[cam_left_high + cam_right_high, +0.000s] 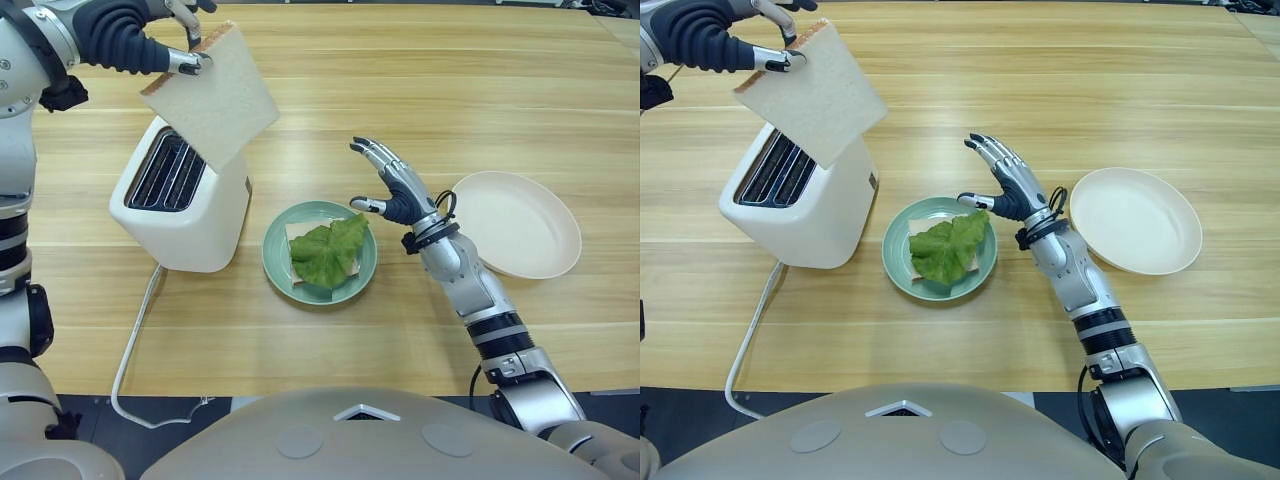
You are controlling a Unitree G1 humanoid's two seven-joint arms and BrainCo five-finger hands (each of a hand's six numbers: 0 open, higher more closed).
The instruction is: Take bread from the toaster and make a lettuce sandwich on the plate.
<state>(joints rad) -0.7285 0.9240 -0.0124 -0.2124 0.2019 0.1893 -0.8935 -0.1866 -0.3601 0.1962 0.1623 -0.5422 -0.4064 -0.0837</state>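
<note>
Left hand (125, 38) up high, fingers pinching a slice (215, 100) by its crust edge, tilted just above the toaster (190, 215). On the green plate (270, 258) beside it, lettuce (328, 252) lies on bread (298, 233). Right hand (392, 182) hovers at that plate's right rim, fingers spread wide, empty. Cream plate (520, 225) sits further right on the bench (450, 80).

1. The toaster (190, 225) is cream with black slots.
2. The bread (215, 100) is white with a brown crust.
3. The lettuce (328, 252) is green.
4. The plate (272, 255) is pale green; the spare plate (515, 225) is cream.
5. The table (450, 80) is light, streaky wood.
</note>
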